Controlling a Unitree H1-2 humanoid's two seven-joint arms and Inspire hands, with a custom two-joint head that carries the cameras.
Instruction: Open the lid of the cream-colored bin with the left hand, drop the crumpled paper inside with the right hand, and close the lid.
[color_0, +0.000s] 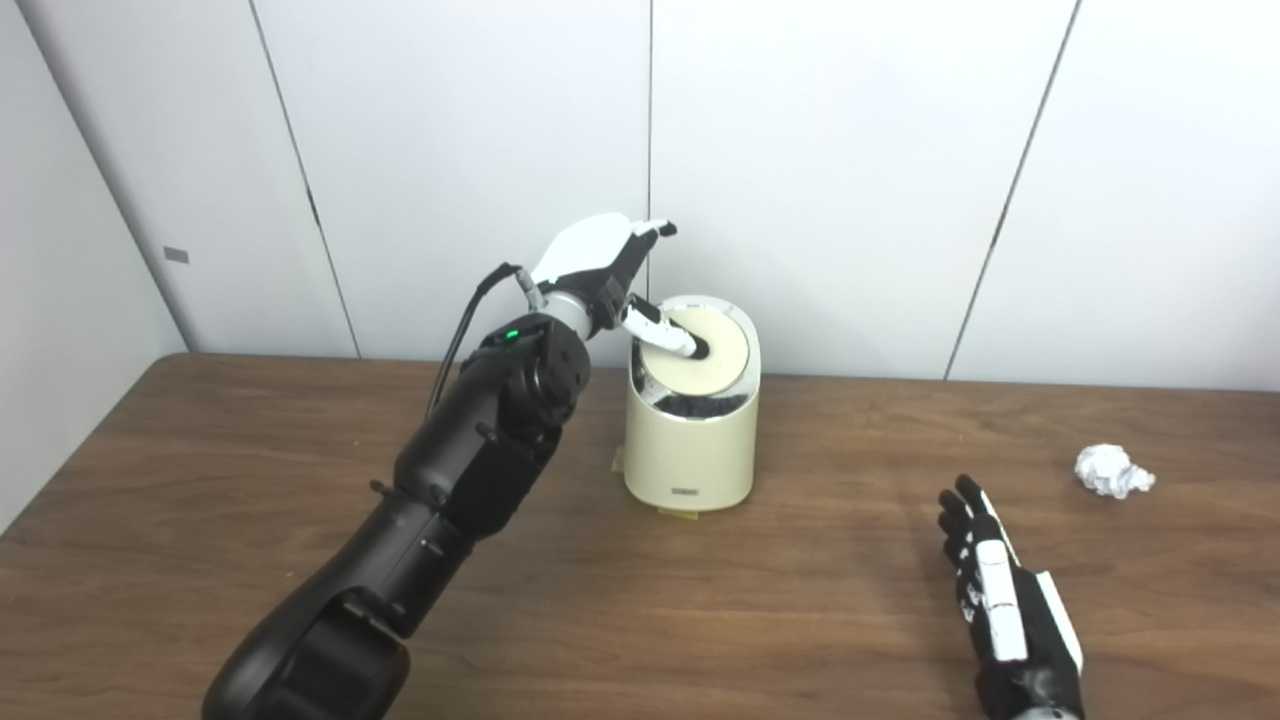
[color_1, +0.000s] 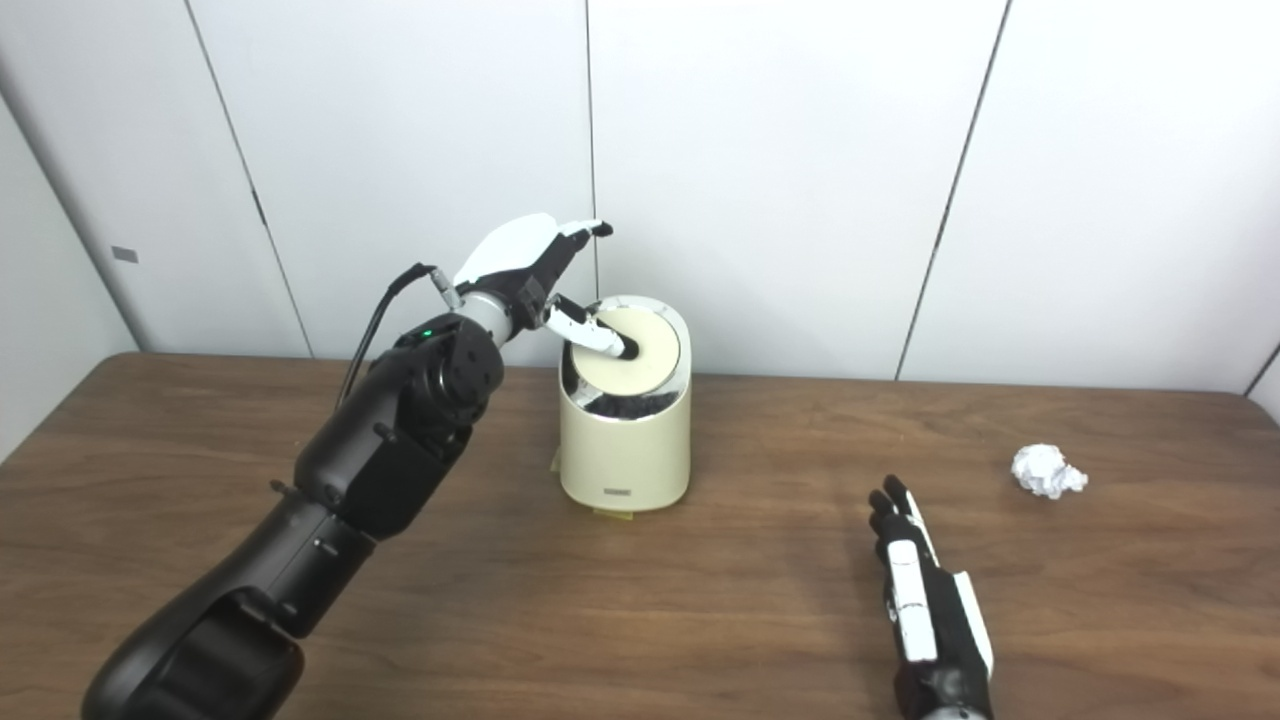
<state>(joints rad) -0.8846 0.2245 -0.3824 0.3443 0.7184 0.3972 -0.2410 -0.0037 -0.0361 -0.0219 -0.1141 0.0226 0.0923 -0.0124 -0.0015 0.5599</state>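
The cream-colored bin (color_0: 690, 440) stands mid-table near the back edge. Its round lid (color_0: 712, 352) is closed. My left hand (color_0: 605, 270) is above the bin's left side with its fingers apart, and one finger presses on the middle of the lid. The crumpled white paper (color_0: 1112, 471) lies on the table at the far right. My right hand (color_0: 1000, 590) is held open on its side above the table at the lower right, well short of the paper.
The wooden table (color_0: 200, 480) runs the full width. White wall panels (color_0: 850, 150) stand just behind the bin.
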